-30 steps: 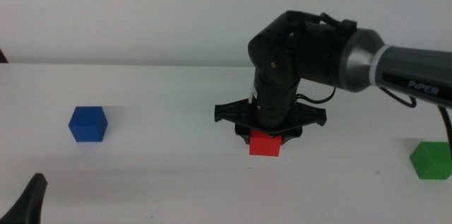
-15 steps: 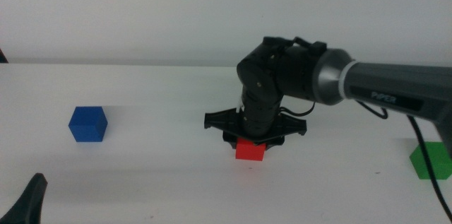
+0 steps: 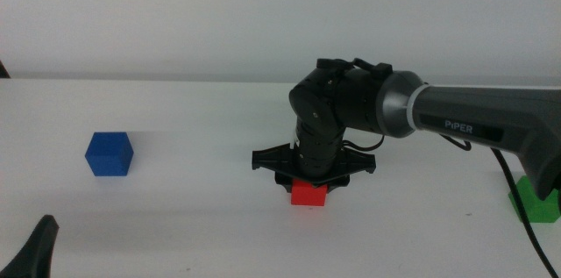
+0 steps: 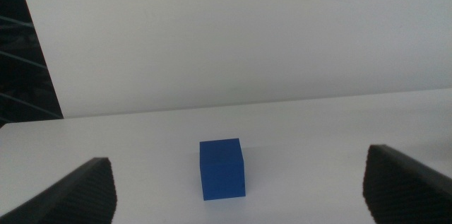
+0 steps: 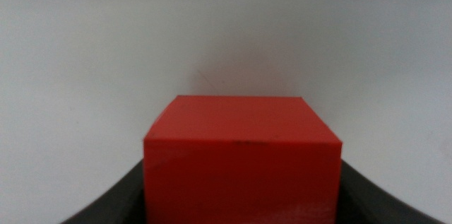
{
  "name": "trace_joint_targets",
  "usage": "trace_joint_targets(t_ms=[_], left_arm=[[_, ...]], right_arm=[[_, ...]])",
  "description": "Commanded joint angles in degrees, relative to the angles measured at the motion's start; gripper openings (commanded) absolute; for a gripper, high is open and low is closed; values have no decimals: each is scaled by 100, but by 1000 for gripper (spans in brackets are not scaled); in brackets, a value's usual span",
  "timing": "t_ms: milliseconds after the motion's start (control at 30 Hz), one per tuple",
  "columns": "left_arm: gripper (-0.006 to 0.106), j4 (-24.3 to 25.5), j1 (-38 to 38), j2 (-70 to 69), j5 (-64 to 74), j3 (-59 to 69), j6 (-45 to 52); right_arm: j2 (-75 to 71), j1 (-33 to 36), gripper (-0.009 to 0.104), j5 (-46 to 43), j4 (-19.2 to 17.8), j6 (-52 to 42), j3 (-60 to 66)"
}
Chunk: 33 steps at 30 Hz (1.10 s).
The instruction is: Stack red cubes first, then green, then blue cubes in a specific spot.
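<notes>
Right gripper (image 3: 308, 181) of yours clamps the red cube (image 3: 308, 194) mid-tabletop (image 3: 193, 217); your left gripper (image 4: 240, 189) waits wide, facing the blue cube (image 4: 222, 169).

My left gripper (image 4: 240, 185) is hanging high over the white table (image 4: 318, 132), its two dark jaws spread wide and showing only as blunt tips at either side of my view. The blue cube (image 4: 222, 168) is sitting on the tabletop between them, ahead of the tips and touching neither one. It is resting flat and upright, with one face turned toward me and its top face showing. A plain white wall (image 4: 247, 33) is rising behind the table, and a dark strip (image 4: 21, 54) is running along one edge.
</notes>
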Motion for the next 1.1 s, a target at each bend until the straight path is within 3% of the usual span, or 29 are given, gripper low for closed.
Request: trace_joint_targets(t_ms=[0,233,267,300,367,433,600,700,867,1067], left_arm=[[94,-26,7,-234,-93,228,-9],[94,-26,7,-234,-93,228,-9],[94,-26,7,-234,-93,228,-9],[94,-26,7,-234,-93,228,-9],[94,-26,7,-234,-93,228,-9],[94,-26,7,-234,-93,228,-9],[94,-26,7,-234,-93,228,-9],[94,-26,7,-234,-93,228,-9],[94,-26,7,-234,-93,228,-9],[94,-26,7,-234,-93,228,-9]], right_arm=[[-16,13,15,-37,-72,-59,14],[140,13,15,-2,-34,-59,14],[140,13,47,-24,-44,-84,14],[140,13,68,-88,-44,-84,14],[125,13,84,-188,-67,-215,14],[-80,13,92,-135,-52,-312,-68],[-1392,-26,93,591,-262,-1053,-93],[-2450,-429,93,802,-252,-1570,588],[-4312,-2216,93,545,4,-2648,2851],[-5044,-4753,93,587,307,-3989,3454]])
